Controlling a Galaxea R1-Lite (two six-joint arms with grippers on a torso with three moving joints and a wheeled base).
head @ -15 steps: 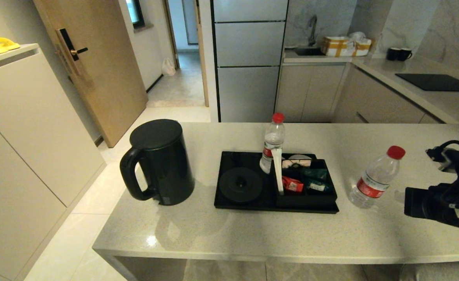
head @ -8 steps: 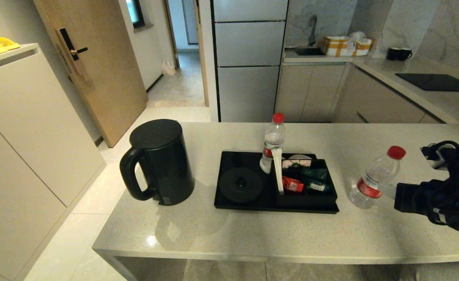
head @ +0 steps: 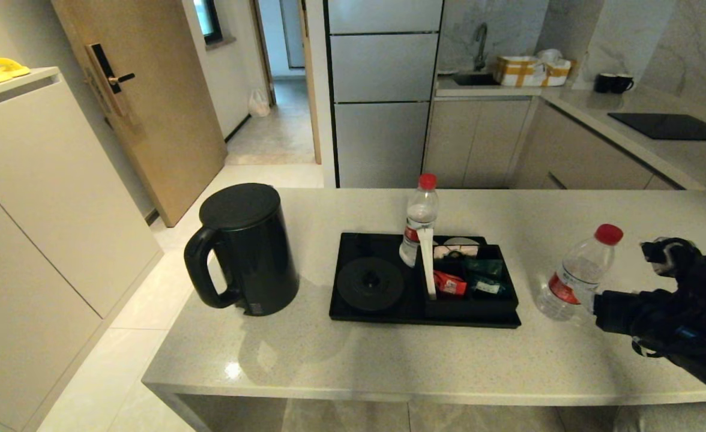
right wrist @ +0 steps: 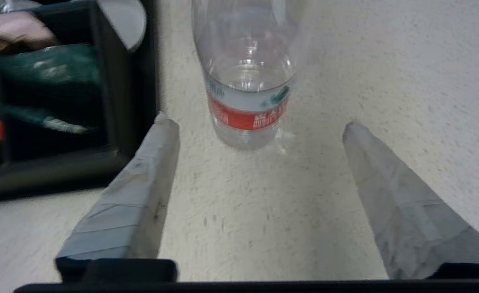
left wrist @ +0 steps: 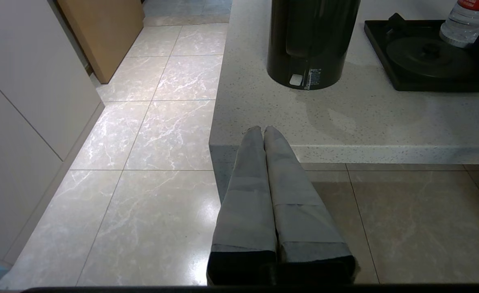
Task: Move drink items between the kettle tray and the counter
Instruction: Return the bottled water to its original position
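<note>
The right gripper [right wrist: 260, 126] is being held low over the counter [head: 389, 354], at its right end, with its two fingers [right wrist: 141, 195] spread wide apart and nothing between them. A water bottle [head: 575, 273] with a red cap is standing just in front of it, on the counter beside the kettle tray [head: 359, 315]. The bottle is not being touched by the fingers. The sachet box [head: 476, 303] on the tray is sitting off to the left, past the bottle and some way from the fingers.

A second bottle [head: 419, 222] is standing on the tray, behind the box and next to the round kettle base [head: 370, 283]. Green and red sachets [head: 485, 267] are lying in the box. The black kettle [head: 246, 249] is standing on the counter, left of the tray and apart from it.

The left gripper [left wrist: 262, 131] is being kept by the counter's front edge, over the floor tiles [left wrist: 141, 162], with its fingers pressed together and holding nothing.
</note>
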